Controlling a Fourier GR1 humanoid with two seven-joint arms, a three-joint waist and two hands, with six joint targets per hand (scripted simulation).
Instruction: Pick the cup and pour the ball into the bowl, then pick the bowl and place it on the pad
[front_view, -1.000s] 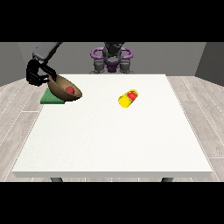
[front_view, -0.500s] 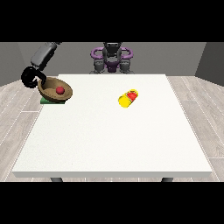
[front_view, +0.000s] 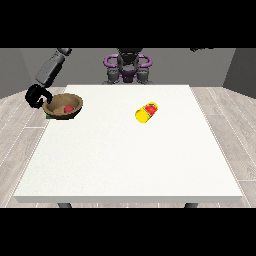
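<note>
There, the hand at the view's left (front_view: 36, 96) curled on the rim of the brown bowl (front_view: 63, 106) holding a red ball (front_view: 67, 109); the yellow cup (front_view: 146, 112) lay sideways, well apart.

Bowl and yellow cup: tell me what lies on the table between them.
Nothing: the front view shows only bare white table between the brown bowl and the yellow cup lying on its side.

Table (front_view: 125, 160) white. Bowl (front_view: 63, 105) brown, far left, with a red ball (front_view: 67, 108) inside. Pad (front_view: 48, 116) under it green, only an edge visible. Cup (front_view: 146, 112) right of centre: yellow with a red end. Hand (front_view: 35, 96) at the view's left black, arm grey. Robot torso purple and grey. Floor pale wood planks.
</note>
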